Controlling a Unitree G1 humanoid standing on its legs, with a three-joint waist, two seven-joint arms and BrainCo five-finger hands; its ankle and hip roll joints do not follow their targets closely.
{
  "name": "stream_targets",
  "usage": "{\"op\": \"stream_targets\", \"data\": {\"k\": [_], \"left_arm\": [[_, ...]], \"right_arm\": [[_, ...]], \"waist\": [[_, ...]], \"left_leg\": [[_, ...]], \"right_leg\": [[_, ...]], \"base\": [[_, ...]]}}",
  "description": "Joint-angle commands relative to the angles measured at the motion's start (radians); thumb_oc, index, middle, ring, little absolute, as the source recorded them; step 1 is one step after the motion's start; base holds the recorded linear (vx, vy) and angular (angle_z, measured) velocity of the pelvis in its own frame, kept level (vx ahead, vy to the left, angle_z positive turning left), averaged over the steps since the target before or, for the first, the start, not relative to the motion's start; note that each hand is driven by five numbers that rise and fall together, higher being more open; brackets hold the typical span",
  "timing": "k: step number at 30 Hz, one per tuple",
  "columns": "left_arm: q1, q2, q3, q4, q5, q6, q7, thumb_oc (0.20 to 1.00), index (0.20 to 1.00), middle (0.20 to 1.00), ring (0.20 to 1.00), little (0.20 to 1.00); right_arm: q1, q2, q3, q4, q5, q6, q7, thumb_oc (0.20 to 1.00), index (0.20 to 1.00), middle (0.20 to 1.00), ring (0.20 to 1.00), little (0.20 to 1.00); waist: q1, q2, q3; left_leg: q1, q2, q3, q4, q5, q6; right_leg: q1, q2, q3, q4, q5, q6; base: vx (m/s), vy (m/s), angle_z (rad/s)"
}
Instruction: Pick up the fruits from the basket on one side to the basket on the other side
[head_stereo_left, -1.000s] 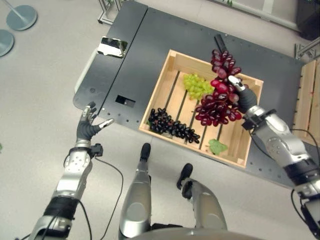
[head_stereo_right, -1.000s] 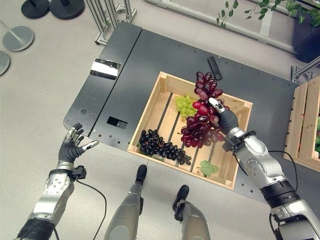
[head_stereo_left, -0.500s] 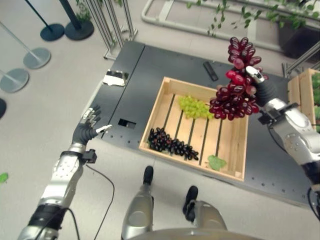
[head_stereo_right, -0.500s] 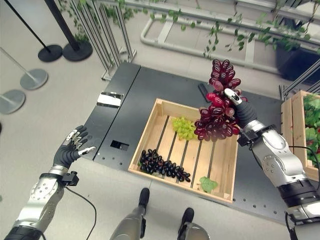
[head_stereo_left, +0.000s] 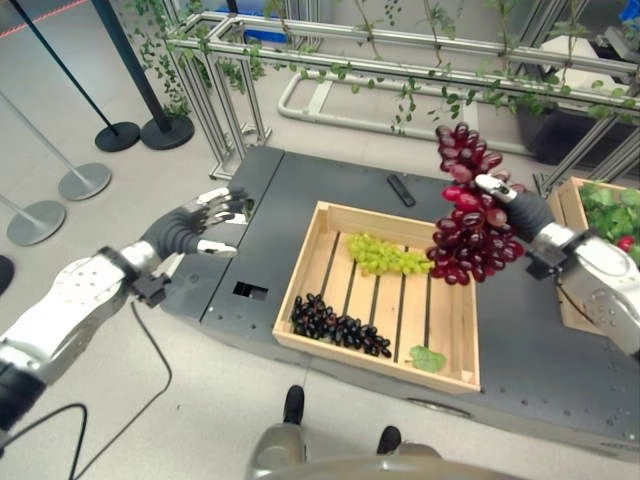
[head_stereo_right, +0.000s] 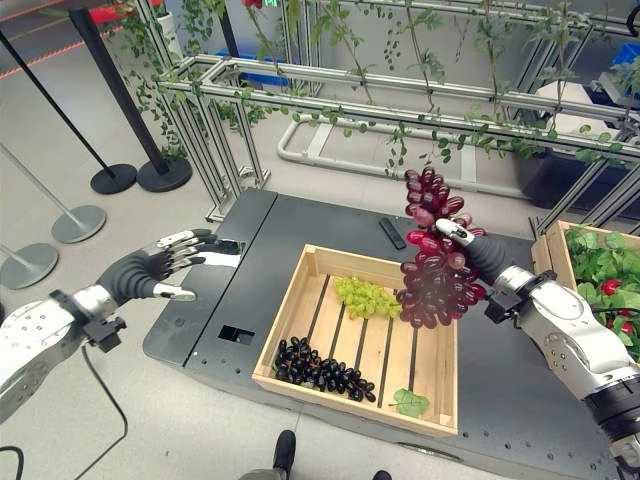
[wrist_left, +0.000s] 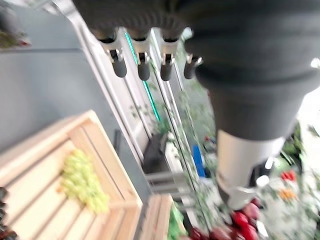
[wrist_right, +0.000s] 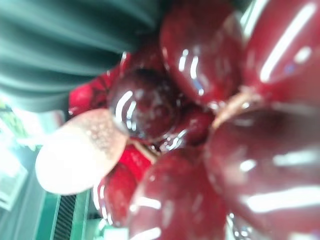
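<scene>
1. Red grapes (head_stereo_right: 432, 262) hang in the air above the right edge of the wooden crate (head_stereo_right: 300, 298), clasped in the right robot hand (head_stereo_right: 476, 256), whose fingers curl round the bunch.
2. Green grapes (head_stereo_right: 366, 297) and black grapes (head_stereo_right: 322, 369) lie on the crate's slats, with a green leaf (head_stereo_right: 409, 402) in the near right corner.
3. Left robot hand (head_stereo_right: 150, 270) hovers released, fingers spread, over the left edge of the dark worktop (head_stereo_right: 505, 410), holding nothing.
4. Judged step: carrying the bunch across to the second crate (head_stereo_right: 548, 255) on the right, which seems to hold greens and red fruit already.
5. Next move calls for keeping the bunch raised while the left hand moves in toward it.
</scene>
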Motion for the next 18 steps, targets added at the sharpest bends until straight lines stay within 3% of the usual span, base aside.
{"op": "stream_targets", "data": {"k": [1, 11, 18], "left_arm": [[-0.125, 0.053, -0.077, -0.009, -0.034, -0.03, 0.001, 1.0, 1.0, 1.0, 1.0, 1.0], [-0.359, 0.051, -0.316, -0.029, -0.025, -0.021, -0.002, 1.0, 1.0, 1.0, 1.0, 1.0], [-0.527, 0.049, -0.526, -0.071, -0.151, 0.028, -0.051, 1.0, 1.0, 1.0, 1.0, 1.0]], "right_arm": [[-0.083, -0.045, 0.04, -0.082, 0.002, -0.065, 0.003, 0.2, 0.2, 0.2, 0.2, 0.2], [-0.155, -0.034, 0.093, -0.085, -0.008, -0.081, -0.017, 0.2, 0.2, 0.2, 0.2, 0.2], [-0.274, -0.025, 0.208, -0.095, -0.027, -0.086, -0.021, 0.2, 0.2, 0.2, 0.2, 0.2]], "waist": [[-0.008, -0.054, -0.087], [-0.013, -0.062, -0.115], [-0.019, -0.062, -0.137]], "left_leg": [[0.021, 0.034, 0.032, 0.035, -0.065, -0.019], [0.037, 0.036, 0.037, 0.036, -0.073, -0.019], [0.05, 0.036, 0.049, 0.03, -0.077, -0.018]], "right_leg": [[-0.022, -0.092, 0.02, -0.061, 0.136, 0.11], [-0.003, -0.09, 0.021, -0.07, 0.134, 0.112], [0.004, -0.09, 0.032, -0.086, 0.147, 0.117]], "base": [[0.0, 0.0, 0.0], [0.0, 0.0, 0.0], [0.0, 0.002, -0.02]]}}
